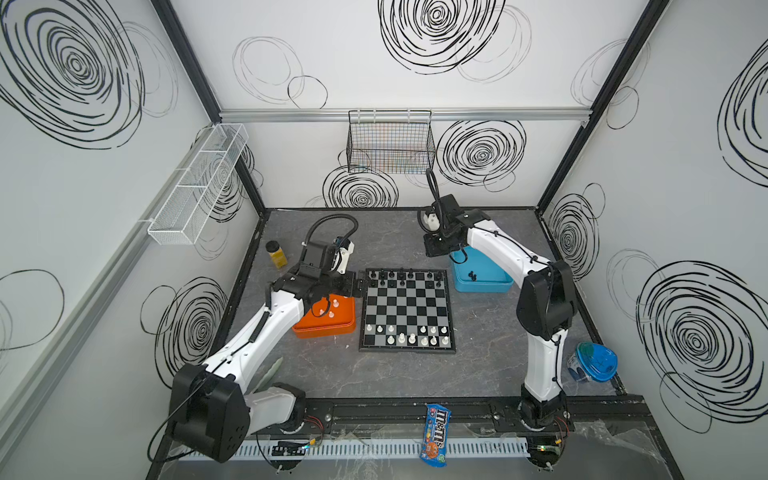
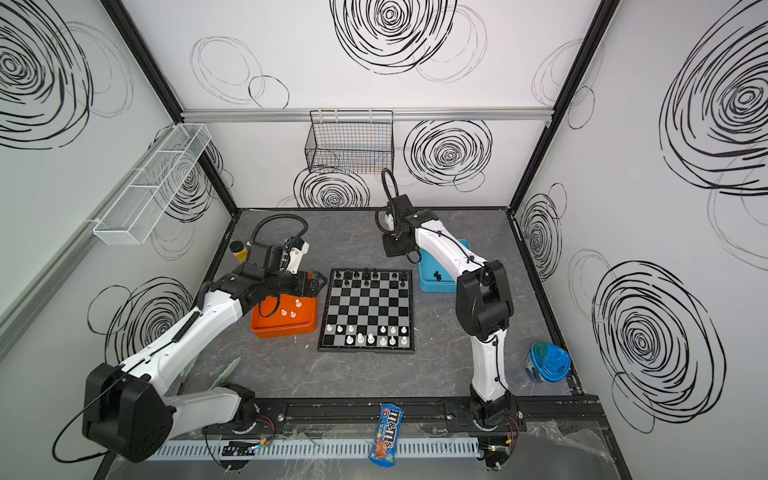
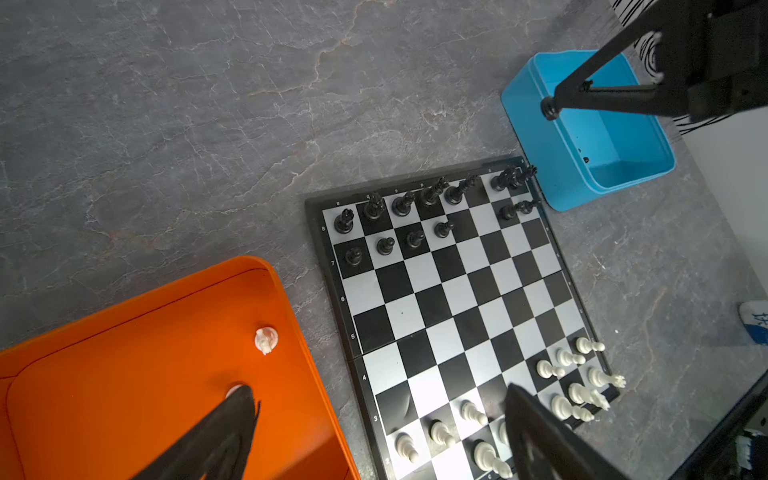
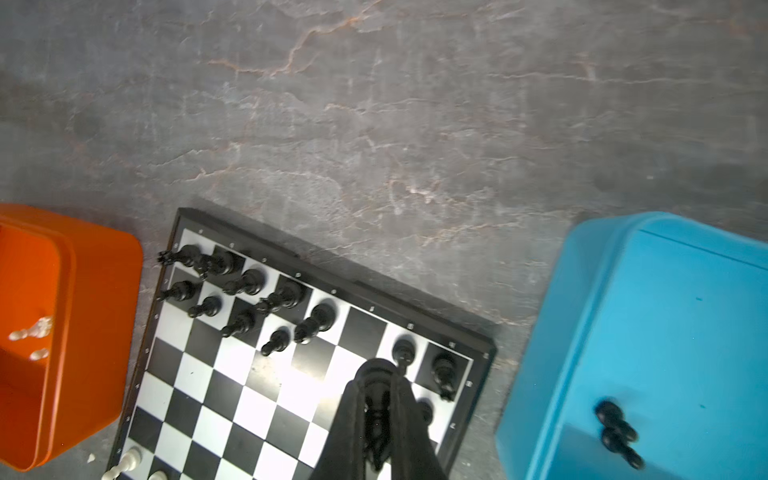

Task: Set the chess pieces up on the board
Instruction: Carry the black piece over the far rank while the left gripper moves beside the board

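Observation:
The board (image 1: 407, 308) (image 2: 368, 309) lies mid-table, with black chess pieces (image 1: 399, 277) on its far two rows and white ones (image 1: 409, 336) on its near two. My left gripper (image 1: 358, 284) (image 3: 380, 401) is open and empty over the gap between the orange tray (image 1: 309, 330) and the board. Loose white pieces (image 3: 266, 340) lie in that tray. My right gripper (image 1: 432, 248) (image 4: 376, 376) hangs above the board's far right corner, shut on a black chess piece (image 4: 376, 415). More black pieces (image 4: 617, 432) lie in the blue tray (image 1: 486, 284).
A yellow jar (image 1: 276, 253) stands far left of the orange tray. A blue lidded tub (image 1: 595, 360) sits near the right wall and a candy bag (image 1: 436, 434) on the front rail. A wire basket (image 1: 390, 143) and a mesh shelf (image 1: 195, 187) hang on the walls.

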`<state>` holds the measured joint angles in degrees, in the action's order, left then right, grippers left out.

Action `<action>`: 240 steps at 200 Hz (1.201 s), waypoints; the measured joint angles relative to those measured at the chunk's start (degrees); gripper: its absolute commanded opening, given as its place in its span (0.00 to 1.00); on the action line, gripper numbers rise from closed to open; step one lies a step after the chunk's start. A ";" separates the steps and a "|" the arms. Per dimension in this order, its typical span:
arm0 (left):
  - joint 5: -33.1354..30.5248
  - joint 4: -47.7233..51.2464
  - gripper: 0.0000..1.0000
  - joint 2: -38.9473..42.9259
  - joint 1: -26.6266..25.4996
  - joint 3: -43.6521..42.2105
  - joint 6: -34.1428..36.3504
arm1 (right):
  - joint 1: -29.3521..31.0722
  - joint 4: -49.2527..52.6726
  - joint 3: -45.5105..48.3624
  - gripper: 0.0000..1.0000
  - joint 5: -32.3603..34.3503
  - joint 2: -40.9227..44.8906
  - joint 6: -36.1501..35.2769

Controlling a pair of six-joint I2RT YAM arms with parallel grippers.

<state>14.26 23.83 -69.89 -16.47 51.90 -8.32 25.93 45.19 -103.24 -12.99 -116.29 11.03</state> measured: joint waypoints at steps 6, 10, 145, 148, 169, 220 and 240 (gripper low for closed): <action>0.02 -0.55 0.96 0.59 0.00 -0.96 0.26 | 0.33 0.02 0.00 0.10 -0.17 -0.46 -0.11; 0.04 -0.94 0.96 0.90 -0.04 -1.51 0.37 | 0.48 0.02 0.00 0.10 -0.31 -0.76 -0.13; 1.25 -6.03 0.96 2.40 -1.33 -3.37 1.42 | 3.56 -0.02 2.23 0.10 -1.01 -5.75 -0.61; 1.25 -6.03 0.96 2.40 -1.38 -3.37 1.42 | 3.58 -0.04 2.23 0.10 -1.03 -5.84 -0.61; 1.25 -6.03 0.96 2.40 -1.44 -3.37 1.44 | 3.67 -0.04 2.27 0.10 -0.92 -6.16 -0.61; 1.09 -6.01 0.96 2.40 -1.77 -3.37 1.46 | 3.67 -0.09 2.27 0.11 0.04 -7.80 -0.63; 1.09 -6.01 0.96 2.38 -2.14 -3.37 1.49 | 3.67 -0.11 2.27 0.11 0.28 -8.52 -0.63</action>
<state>15.35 17.82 -67.51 -18.61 48.53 -6.83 29.61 45.08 -100.97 -12.71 -124.81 10.39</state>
